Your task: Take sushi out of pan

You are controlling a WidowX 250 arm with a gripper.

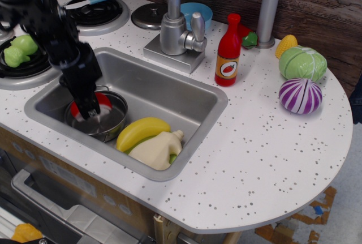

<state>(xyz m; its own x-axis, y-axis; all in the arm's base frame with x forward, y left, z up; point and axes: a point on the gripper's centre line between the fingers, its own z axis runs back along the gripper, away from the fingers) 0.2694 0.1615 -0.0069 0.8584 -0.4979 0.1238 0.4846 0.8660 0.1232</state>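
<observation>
Nearest the camera, to the right of and slightly nearer than the gripper [87, 110], a yellow banana [141, 131] and a cream-coloured toy food piece lie in the sink [186, 97], just beside the pan.

The pan [104, 122] sits at the near left end of the sink floor, directly under the gripper. The arm reaches in from the upper left, and the gripper hangs tip-down at the pan's left inner edge. The sushi [102, 100] shows as a red patch touching the fingertips on both sides. The jaws appear clamped on it, though the contact is partly hidden. The piece appears raised off the bare pan floor but is still inside the rim, so removal is judged incomplete.

Beyond the gripper stand the faucet [180, 31] and a red bottle [228, 51]. The speckled white countertop [271, 159] extends right, backed by a dark wood wall [328, 6].
</observation>
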